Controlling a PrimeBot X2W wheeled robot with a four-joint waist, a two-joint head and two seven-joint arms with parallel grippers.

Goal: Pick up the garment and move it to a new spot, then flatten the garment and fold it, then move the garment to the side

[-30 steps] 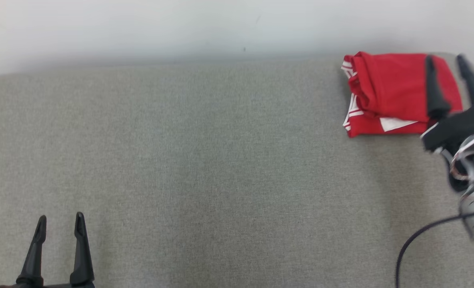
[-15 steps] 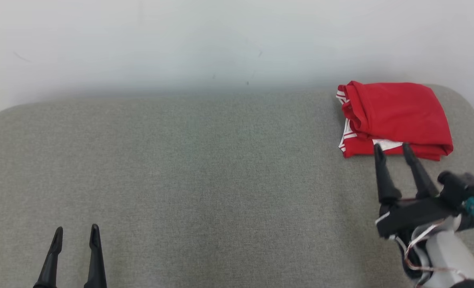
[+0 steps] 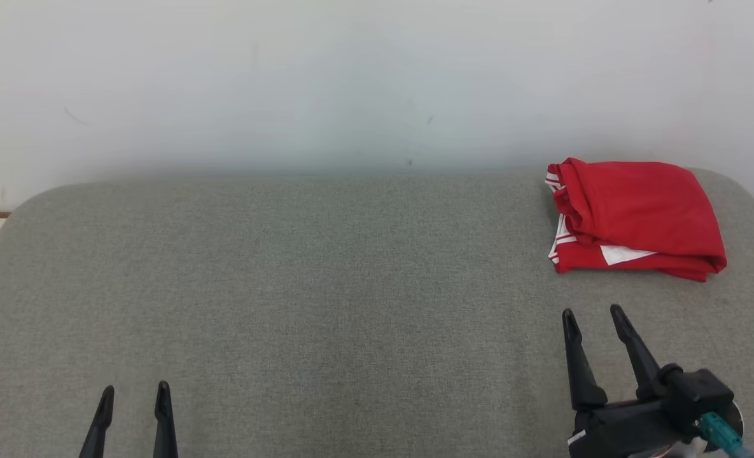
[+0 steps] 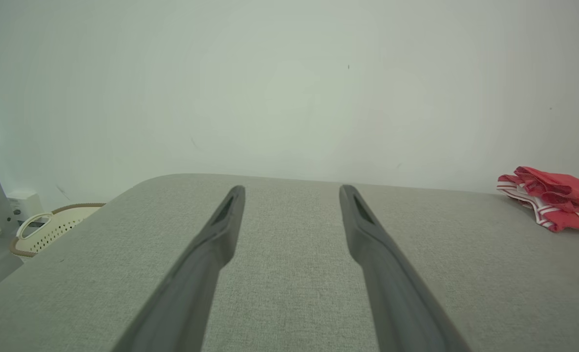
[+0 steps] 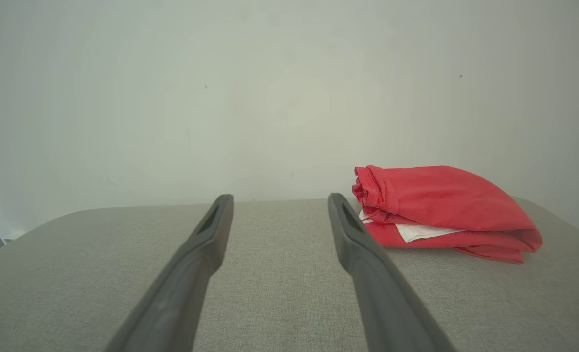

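Fingers (image 3: 579, 362) of the right gripper (image 3: 592, 312) are standing wide apart, gripping nothing; the left gripper (image 3: 135, 388) is gaping equally empty over the near left edge. The folded red garment (image 3: 637, 216) is lying at the far right corner of the grey padded table (image 3: 351, 286). A second ago the right gripper was reaching over the garment; now it is hanging clear of its near edge.

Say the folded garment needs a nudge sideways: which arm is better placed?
Right, probably. The right gripper is open and just short of the red garment at the far right of the grey surface. The left gripper is far across the surface.
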